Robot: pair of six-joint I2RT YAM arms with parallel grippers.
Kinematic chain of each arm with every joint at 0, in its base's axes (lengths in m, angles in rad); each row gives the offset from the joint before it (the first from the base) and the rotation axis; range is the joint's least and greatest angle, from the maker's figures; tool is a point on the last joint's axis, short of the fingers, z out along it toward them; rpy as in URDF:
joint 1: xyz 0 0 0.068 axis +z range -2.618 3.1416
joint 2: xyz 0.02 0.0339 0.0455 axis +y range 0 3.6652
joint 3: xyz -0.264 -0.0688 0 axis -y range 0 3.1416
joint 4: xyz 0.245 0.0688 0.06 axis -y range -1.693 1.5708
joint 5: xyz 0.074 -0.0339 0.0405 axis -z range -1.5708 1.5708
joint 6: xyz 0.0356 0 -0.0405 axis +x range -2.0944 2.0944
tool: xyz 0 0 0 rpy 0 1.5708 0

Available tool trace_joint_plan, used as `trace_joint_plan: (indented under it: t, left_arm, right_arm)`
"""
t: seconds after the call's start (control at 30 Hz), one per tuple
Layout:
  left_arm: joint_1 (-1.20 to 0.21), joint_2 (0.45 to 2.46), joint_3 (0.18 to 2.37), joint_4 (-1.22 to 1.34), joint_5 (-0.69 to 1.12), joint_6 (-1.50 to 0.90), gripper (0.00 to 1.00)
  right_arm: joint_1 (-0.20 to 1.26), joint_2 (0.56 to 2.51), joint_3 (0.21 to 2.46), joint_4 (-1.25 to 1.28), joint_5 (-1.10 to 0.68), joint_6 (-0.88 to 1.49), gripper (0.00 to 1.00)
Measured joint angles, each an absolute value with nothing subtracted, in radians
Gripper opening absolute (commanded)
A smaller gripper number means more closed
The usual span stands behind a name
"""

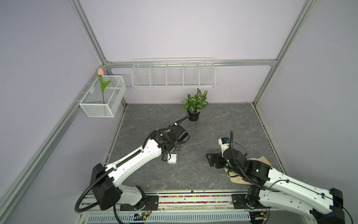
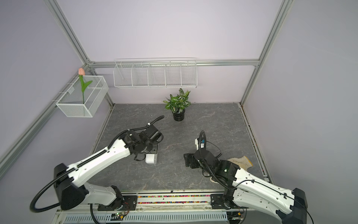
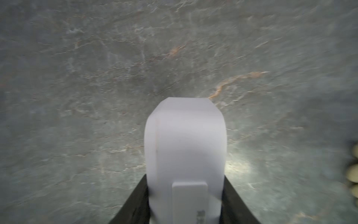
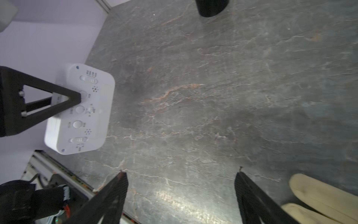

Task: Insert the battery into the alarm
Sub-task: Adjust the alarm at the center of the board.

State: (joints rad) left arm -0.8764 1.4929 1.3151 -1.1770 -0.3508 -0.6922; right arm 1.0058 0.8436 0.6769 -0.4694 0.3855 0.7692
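Where the left arm bends in over the grey stone-patterned surface (image 1: 222, 120), the left end effector (image 3: 185, 175) is clamped on the alarm (image 3: 185, 139). Its two black fingers (image 3: 137, 201) press the white case from opposite sides, parted only as far as the case is thick.

In both top views the alarm shows as a small white block just left of the frame's centre and a little below the middle, tucked under the left wrist. Its lower edge hangs well above the surface. The right wrist camera shows the alarm's back plainly: round buttons, two sliders and small clusters of holes, with one finger lying across it. That back is turned toward the right arm.

Right end effector (image 4: 181, 172): jaws spread wide, nothing between them but bare surface. In the top views it sits right of centre, well apart from the alarm.

Also noted:
- A beige glove (image 1: 238, 179) lies on the surface beneath the right arm, lower right of frame.
- A potted plant (image 1: 194, 104) stands at the back of the surface, upper centre.
- A white wire rack (image 1: 173, 74) hangs on the rear wall.
- A mesh basket (image 1: 102, 99) holds a pink tulip (image 1: 100, 71), upper left.
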Motion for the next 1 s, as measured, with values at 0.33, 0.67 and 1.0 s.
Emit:
trace_joint_plan:
  t: [0.33, 0.67, 1.0]
  left_arm:
    - [-0.879, 1.921, 1.573, -1.473, -0.631, -0.691, 0.25]
    - [-0.933, 2.128, 1.627, -1.499, -0.709, -0.702, 0.36]
    - [-0.981, 2.178, 1.639, -1.493, -0.711, -0.690, 0.42]
  right_arm:
    - [0.954, 0.815, 0.677, -0.559, 0.413, 0.769, 0.89]
    - [0.931, 0.774, 0.660, -0.592, 0.415, 0.775, 0.89]
    - [0.922, 0.772, 0.598, -0.595, 0.414, 0.793, 0.89]
